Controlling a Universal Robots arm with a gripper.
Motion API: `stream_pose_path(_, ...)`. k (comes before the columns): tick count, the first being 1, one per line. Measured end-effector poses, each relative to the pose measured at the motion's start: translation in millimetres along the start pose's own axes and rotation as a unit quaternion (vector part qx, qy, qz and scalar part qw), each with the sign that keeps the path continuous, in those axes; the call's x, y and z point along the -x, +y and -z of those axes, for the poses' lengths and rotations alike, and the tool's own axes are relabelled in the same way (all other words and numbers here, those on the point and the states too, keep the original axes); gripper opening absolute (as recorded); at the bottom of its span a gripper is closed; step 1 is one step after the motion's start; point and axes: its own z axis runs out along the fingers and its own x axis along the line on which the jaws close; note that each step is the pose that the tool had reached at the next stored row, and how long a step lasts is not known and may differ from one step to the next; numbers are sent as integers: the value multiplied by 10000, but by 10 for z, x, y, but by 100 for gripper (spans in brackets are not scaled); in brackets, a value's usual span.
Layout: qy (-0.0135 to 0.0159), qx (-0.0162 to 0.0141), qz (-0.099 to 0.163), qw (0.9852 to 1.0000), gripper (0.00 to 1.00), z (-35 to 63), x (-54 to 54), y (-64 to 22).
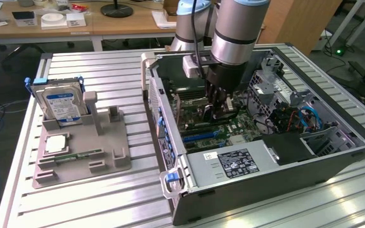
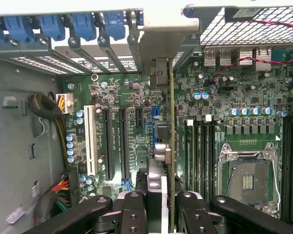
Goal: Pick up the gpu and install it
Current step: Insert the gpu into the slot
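Robotics lab: robot arm (image 1: 233, 33) over opened computer (image 1: 265, 199).

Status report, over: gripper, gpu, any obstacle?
The gripper shut on the gpu. Card upright, edge-on over the motherboard, inside the case. No obstacle seen beneath.

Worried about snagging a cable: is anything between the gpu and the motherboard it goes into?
Nothing visible. The gpu, edge-on in the fingers, sits right over the motherboard, its bracket by the rear slot covers; cable bundles lie off to the side. The slot beneath it is hidden.
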Motion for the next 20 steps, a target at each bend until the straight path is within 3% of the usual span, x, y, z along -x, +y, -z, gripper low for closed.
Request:
stream_pose_path(7, 0, 0, 0, 10000, 28, -6, 0, 0)
stream_pose_path(12, 0, 10, -1, 10000, 28, -81, 1, 4)
stream_pose_path(20, 1, 13, 0, 10000, 28, -115, -16, 25)
